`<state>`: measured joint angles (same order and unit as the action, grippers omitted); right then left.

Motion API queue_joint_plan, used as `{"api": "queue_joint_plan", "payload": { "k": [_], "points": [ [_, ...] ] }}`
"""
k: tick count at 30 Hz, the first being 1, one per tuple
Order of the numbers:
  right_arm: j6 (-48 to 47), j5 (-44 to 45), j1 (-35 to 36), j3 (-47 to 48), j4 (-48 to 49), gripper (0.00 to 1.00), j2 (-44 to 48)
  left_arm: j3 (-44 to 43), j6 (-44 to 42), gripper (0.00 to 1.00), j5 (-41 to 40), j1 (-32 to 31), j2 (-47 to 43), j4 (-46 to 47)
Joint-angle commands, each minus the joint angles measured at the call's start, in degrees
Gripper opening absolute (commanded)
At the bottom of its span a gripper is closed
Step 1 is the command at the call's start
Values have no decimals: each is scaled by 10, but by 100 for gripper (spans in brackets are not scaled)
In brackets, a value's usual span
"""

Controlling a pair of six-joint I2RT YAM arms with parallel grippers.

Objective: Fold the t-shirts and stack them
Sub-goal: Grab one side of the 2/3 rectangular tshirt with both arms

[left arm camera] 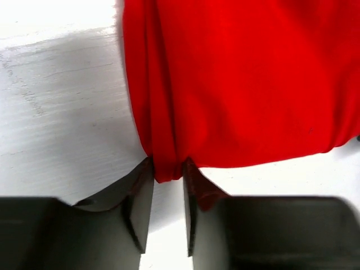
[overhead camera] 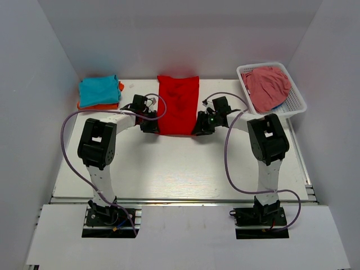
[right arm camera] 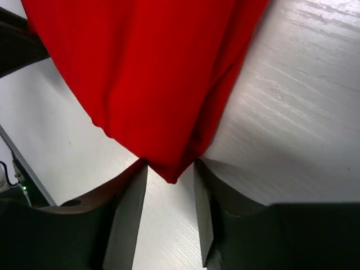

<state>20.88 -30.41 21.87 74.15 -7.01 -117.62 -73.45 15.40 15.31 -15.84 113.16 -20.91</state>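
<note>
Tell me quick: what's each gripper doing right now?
Left gripper: closing on the red shirt, at a near corner.
Right gripper: closing on its other near corner.

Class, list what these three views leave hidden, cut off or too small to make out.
Orange shirt: top view, mostly covered by the teal shirt stacked on it.
Red t-shirt: both wrist views, far part cut off by the upper edge.
Basket: top view, pink cloth hides whatever lies beneath it.
Left gripper, right gripper: top view, finger gaps too small to judge.

Bright, even light (table [left arm camera: 50, 22] glares white); soft shadows.
</note>
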Motion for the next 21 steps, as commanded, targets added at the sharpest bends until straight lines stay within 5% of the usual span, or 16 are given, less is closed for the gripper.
{"api": "queue_joint_plan", "payload": {
  "k": [1, 6, 8, 14, 21],
  "points": [
    [1, -8, 0, -1, 8, 39, -17, 19, -7, 35, 15, -2, 28, -1],
    [6, -10, -1, 4, 23, 8, -30, 14, -2, 0, 27, -7, 29, 12],
    [0, -7, -2, 4, 30, 0, -29, 21, -2, 0, 27, -7, 19, 25],
    [-23, -5, 2, -54, 45, 0, 40, 100, 10, 0, 34, -7, -58, 33],
    [-2, -11, 9, -266, 33, 0, 225, 242, 82, 0, 60, -33, -253, 13]
  ]
}}
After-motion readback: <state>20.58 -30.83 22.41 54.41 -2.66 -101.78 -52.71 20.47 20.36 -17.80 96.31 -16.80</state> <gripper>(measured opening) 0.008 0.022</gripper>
